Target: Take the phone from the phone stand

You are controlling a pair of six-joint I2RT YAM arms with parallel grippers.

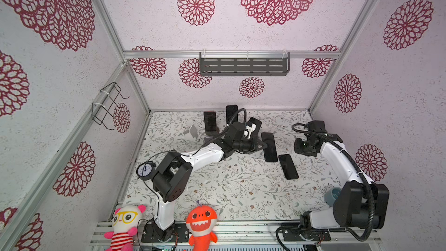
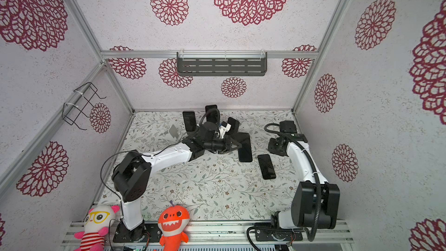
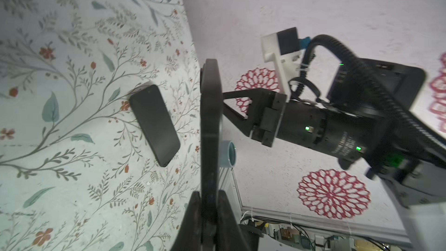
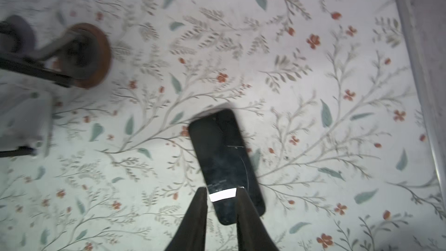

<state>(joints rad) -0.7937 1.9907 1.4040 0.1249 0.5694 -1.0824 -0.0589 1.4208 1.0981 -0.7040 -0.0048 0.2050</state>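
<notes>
in both top views the left end effector [image 1: 261, 145] reaches to the middle back of the table [image 1: 229, 189] and is clenched on the left long edge of a dark phone [image 1: 269, 148]. the phone's broad face is turned up and it is apart from every stand. the silver stand [image 1: 193, 131] is well to its left. a brown-based stand [image 1: 212, 130] further back carries another handset [image 1: 210, 120]. a flat phone [image 1: 288, 167] lies on the table just to the right of the gripped one, and the right end effector [image 1: 303, 150] hangs over that area, pointing down.

in the left wrist view the left end effector [image 3: 209, 194] grasps the phone [image 3: 210, 107], which shows edge-on and raised above the table. the flat phone [image 3: 154, 124] lies beyond it. the right end effector [image 3: 228, 98] points at the table, its tips hidden behind the gripped phone.

in the right wrist view the right end effector [image 4: 223, 195] is released, a narrow gap between its fingers and nothing in it. it sits over the near end of the flat phone [image 4: 224, 155]. i cannot tell whether they touch. the brown-based stand [image 4: 89, 56] is blurred.
</notes>
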